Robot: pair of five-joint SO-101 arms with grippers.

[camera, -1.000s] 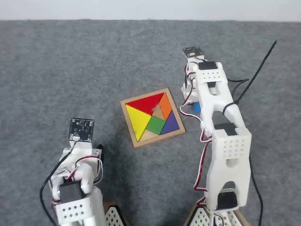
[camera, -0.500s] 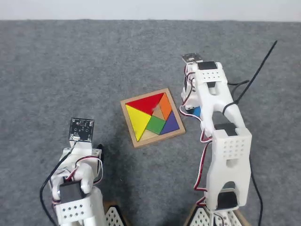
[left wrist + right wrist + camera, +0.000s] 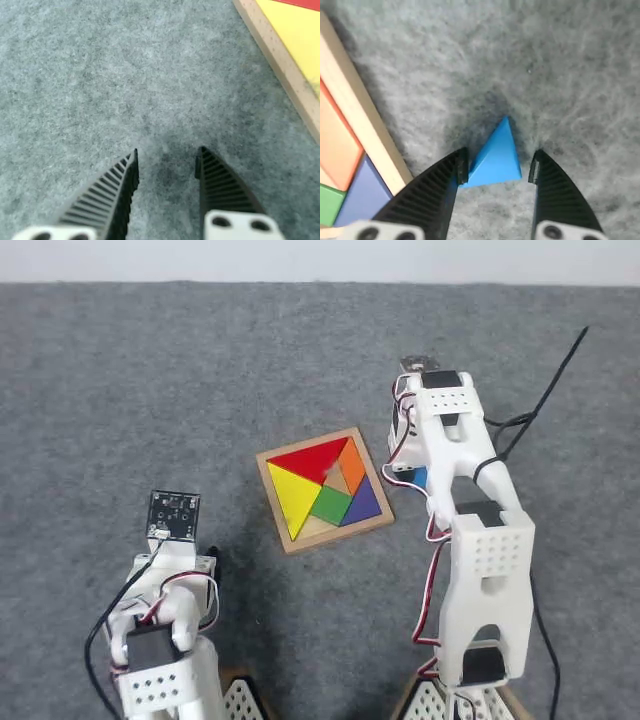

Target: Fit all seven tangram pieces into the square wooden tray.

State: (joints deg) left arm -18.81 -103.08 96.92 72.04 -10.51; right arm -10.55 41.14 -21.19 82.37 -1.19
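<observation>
Right pincer (image 3: 499, 162) is down on the grey counter (image 3: 150, 370), parted moderately and straddling the blue triangle (image 3: 495, 156). One finger is at or touching a corner of the piece, the other is just beside its far edge, so it is not clamped yet. Judgement: it brackets the piece this way to close on two opposite sides and lift it flat. The blue triangle lies on the counter just beside the square wooden tray (image 3: 340, 532), outside its rim, on the right arm's side. In the high view it peeks out (image 3: 418, 477) from under that arm. Seated in the tray are the red triangle (image 3: 315, 458), yellow triangle (image 3: 288, 495), orange piece (image 3: 352, 465), green square (image 3: 330, 505) and purple triangle (image 3: 362, 502). Tan areas show mid-tray and along the near edge; I cannot tell whether the middle one is a piece or bare wood. Left pincer (image 3: 167, 155) hangs moderately parted over bare counter, holding nothing and near the tray's edge (image 3: 280, 65), likely parked out of the way. Obstacles: the tray rim (image 3: 360, 115) sits close to the blue piece, so a lift has to clear it. The right arm's body and cables cover the grasp spot from above. Free slots look tight, so the triangle probably needs turning before it drops in.
</observation>
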